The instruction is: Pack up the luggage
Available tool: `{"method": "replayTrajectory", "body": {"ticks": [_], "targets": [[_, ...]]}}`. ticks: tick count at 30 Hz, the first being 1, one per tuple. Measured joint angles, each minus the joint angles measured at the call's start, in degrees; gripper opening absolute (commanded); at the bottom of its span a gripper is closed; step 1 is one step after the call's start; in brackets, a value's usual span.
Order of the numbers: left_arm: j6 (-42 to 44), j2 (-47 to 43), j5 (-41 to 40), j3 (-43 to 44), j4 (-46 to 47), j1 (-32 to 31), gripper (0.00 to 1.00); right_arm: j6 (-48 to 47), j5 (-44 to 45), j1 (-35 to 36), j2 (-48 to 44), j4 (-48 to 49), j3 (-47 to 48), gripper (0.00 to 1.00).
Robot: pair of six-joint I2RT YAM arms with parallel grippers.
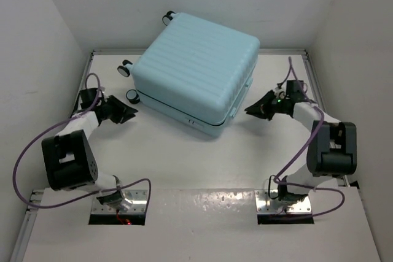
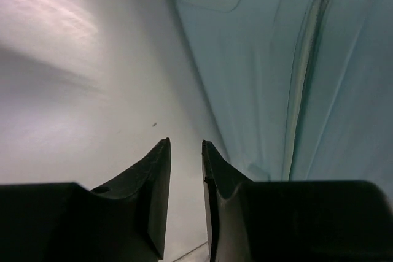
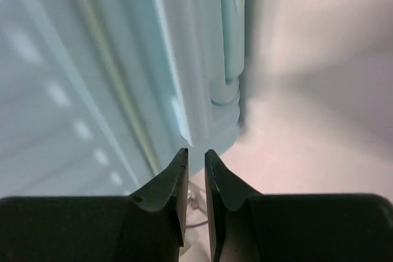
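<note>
The luggage (image 1: 196,72) is a large pale blue ribbed suitcase. It lies flat and closed at the back middle of the table, turned at an angle. My left gripper (image 1: 127,113) is low beside its left side, near a wheel (image 1: 132,96). In the left wrist view the shell (image 2: 276,78) and its seam fill the right half. The left gripper (image 2: 185,142) holds nothing, its jaws a slim gap apart. My right gripper (image 1: 252,111) points at the suitcase's right corner (image 3: 221,108), just short of it. The right gripper (image 3: 196,151) is nearly closed and holds nothing.
Two more wheels (image 1: 126,67) (image 1: 167,16) stick out at the suitcase's left and back. White walls enclose the table (image 1: 184,164) on the left, back and right. Purple cables trail from both arms. A small metal fitting (image 1: 192,122) sits on the suitcase's front edge.
</note>
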Motion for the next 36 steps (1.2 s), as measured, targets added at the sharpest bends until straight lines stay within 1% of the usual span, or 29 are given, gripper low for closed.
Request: {"method": "replayTrajectory", "body": {"ticks": [2,4,5,7,8,10,11,13,15,17,18,19,21,24,26,27,30,33,36], "targets": [[-4.33,4.83,1.51,-0.11,6.82,-3.63,0.28,-4.11,-0.37,-4.76,-1.49,-1.64,2.36,0.18],[-7.52,9.77,2.14,0.26,12.15,-5.7,0.27,-7.91,-0.04,-8.61,-1.66,-2.86,5.01,0.18],[-9.09,12.66,2.34,1.11,14.45,-6.58,0.27,-9.57,0.44,-10.32,-1.49,-3.58,6.56,0.2],[-11.56,19.04,2.19,4.17,18.25,-7.78,0.27,-12.09,1.62,-12.72,-0.76,-4.98,10.23,0.3],[-11.98,22.12,2.19,6.47,18.97,-8.11,0.27,-12.87,2.12,-13.33,-0.2,-5.29,12.09,0.39],[-12.57,27.15,1.29,10.1,18.53,-8.02,0.3,-14.21,3.06,-13.94,1.75,-5.2,16.22,0.46],[-12.61,29.49,0.83,12.2,17.79,-7.41,0.3,-14.56,3.56,-13.9,3.13,-5.18,18.51,0.48],[-12.28,33.68,0.2,17.68,16.72,-6.27,0.36,-14.47,4.13,-13.4,5.97,-4.02,22.05,0.48],[-11.32,35.82,-0.83,22.88,16.61,-4.98,0.38,-13.44,4.42,-11.93,8.98,-2.01,24.3,0.41],[-9.81,36.22,-0.46,26.34,17.22,-4.42,0.38,-12.22,4.07,-10.38,10.86,-0.33,24.52,0.37],[-9.03,35.98,0.13,27.5,17.38,-4.11,0.41,-11.37,3.72,-9.16,12.17,0.76,24.52,0.34],[-8.22,35.45,0.24,27.65,17.46,-4.02,0.44,-10.62,3.39,-8.0,13.49,1.81,24.48,0.32],[-6.78,34.51,0.96,27.21,17.84,-3.67,0.47,-8.46,1.97,-5.66,16.55,4.42,24.26,0.32],[-3.85,31.91,2.86,24.24,17.79,-2.16,0.54,-6.19,-0.63,-3.06,21.2,7.96,23.96,0.32],[-2.01,30.45,4.37,22.62,17.0,-0.83,0.55,-5.31,-2.4,-3.04,24.11,9.11,24.11,0.32],[-1.01,29.83,5.05,22.08,16.5,-0.09,0.56,-4.83,-3.17,-3.43,25.49,9.46,24.41,0.34],[1.36,28.5,6.73,21.29,15.23,1.55,0.56,-3.78,-6.88,-4.35,29.18,10.34,26.8,0.34],[3.04,27.93,7.98,21.29,14.53,2.6,0.56,-3.78,-8.37,-4.46,29.99,10.38,27.74,0.34],[3.82,27.93,8.85,21.29,14.27,2.73,0.58,-3.26,-9.11,-4.61,30.29,11.28,27.71,0.37]]}}
